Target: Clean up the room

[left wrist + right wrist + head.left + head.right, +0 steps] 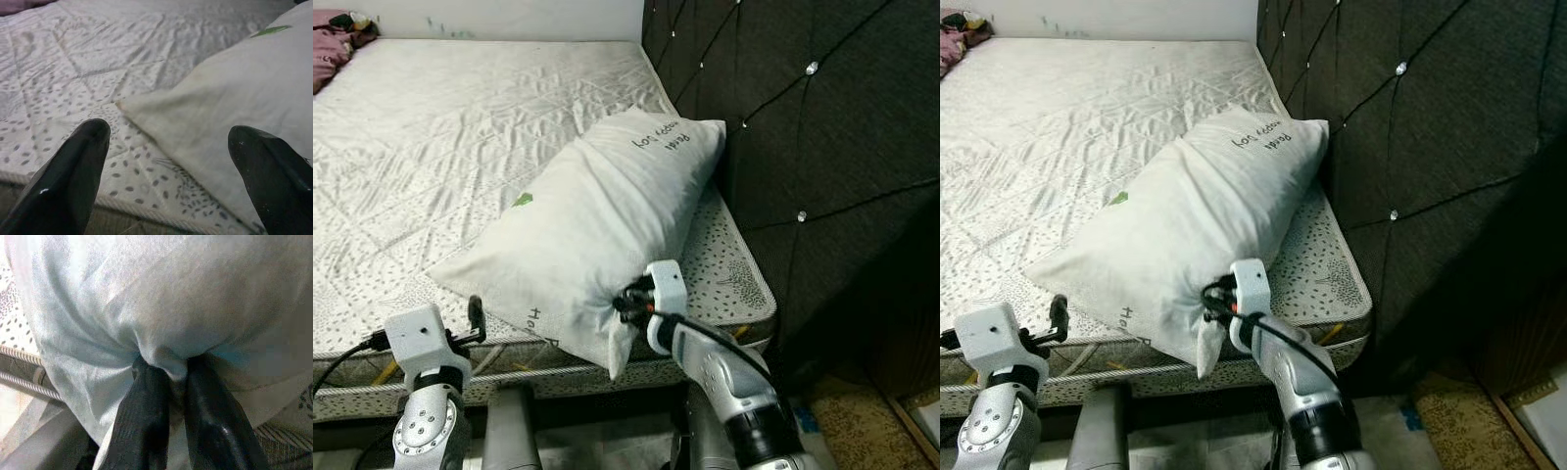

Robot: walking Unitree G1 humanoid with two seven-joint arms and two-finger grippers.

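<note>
A white pillow (597, 215) with dark handwriting lies slanted on the bare mattress (440, 137), its upper end by the dark tufted headboard (783, 117) and its lower end at the bed's near edge. My right gripper (619, 302) is shut on the pillow's near corner; in the right wrist view the fingers (146, 416) pinch a fold of the pillow (161, 308) cloth. My left gripper (168, 142) is open and holds nothing, at the bed's near edge just off the pillow's other low corner (122, 105); its wrist (416, 333) is at the lower left.
Pink clothing (333, 49) lies bunched at the mattress's far left corner. The bed's near edge with piping (509, 367) runs just before my arms. Right of the bed, patterned floor (862, 421) lies in shade below the headboard.
</note>
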